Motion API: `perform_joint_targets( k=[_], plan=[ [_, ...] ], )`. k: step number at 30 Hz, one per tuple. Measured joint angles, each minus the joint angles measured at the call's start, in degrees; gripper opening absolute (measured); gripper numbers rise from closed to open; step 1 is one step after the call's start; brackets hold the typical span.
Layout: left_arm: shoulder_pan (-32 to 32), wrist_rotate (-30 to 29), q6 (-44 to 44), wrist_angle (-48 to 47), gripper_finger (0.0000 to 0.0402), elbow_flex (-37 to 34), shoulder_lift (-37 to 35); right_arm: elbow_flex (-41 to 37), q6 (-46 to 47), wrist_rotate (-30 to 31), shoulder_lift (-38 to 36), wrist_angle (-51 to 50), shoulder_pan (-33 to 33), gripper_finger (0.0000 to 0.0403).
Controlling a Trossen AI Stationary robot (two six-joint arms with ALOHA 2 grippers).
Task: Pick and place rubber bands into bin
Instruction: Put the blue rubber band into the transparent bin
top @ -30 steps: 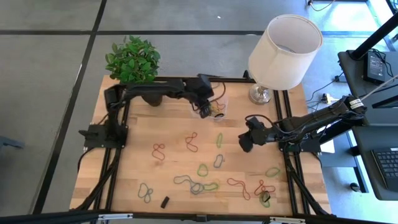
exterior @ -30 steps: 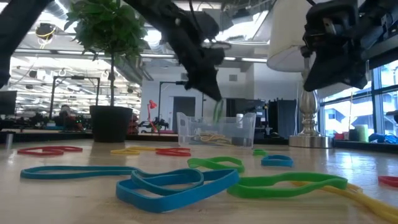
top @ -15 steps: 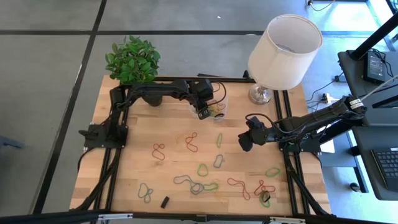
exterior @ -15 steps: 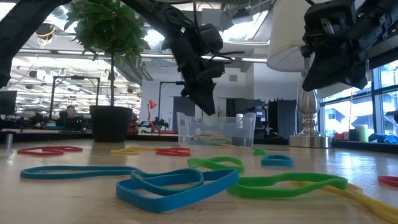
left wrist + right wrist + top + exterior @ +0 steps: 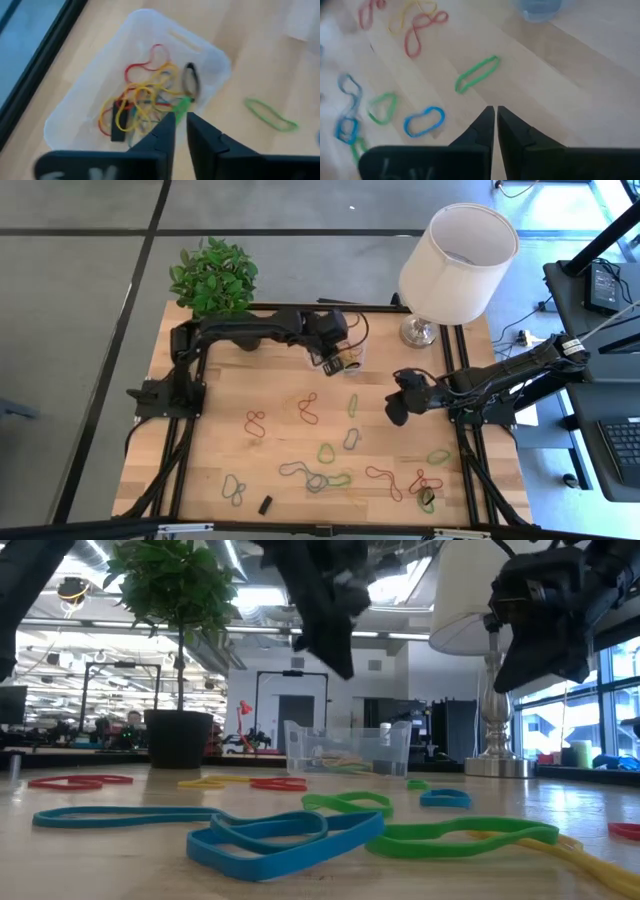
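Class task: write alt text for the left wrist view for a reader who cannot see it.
The left gripper, fingers nearly together and empty, hangs above a clear plastic rectangular bin holding tangled yellow, red and green rubber bands. One green rubber band lies outside on the wooden table.

SITE: robotics lab in an open-plan office hall | CEILING: exposed ducts and strip lights at upper left of the low view | BACKGROUND: workstations with a seated person at mid left | FLOOR: grey tiles around the wooden table | RIGHT EDGE: laptop on a stand
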Motion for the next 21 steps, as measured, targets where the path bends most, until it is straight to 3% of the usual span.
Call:
perform_joint_targets(
  k=[3, 11, 16, 21],
  plan=[
    [-3.8, -1.1, -0.5, -0.5, 0.0006, 0.0, -1.6, 0.0, -3.9, 0.0, 0.2, -0.5, 0.0, 0.0026],
    [-14.5, -0.2, -6.4, -9.8, 0.0001, -0.6, -2.2, 0.0, -11.6, 0.0, 0.4, -0.4, 0.0, 0.0026],
    [-21.8, -0.2, -11.7, -8.4, 0.0001, -6.7, -2.2, 0.0, -18.1, -1.3, 0.6, 2.9, 0.0, 0.0023],
    [-27.6, -3.0, -17.4, -3.6, 0.0001, -14.6, -2.9, 1.3, -17.2, -6.5, 2.7, 4.9, 0.3, 0.0005]
  ],
)
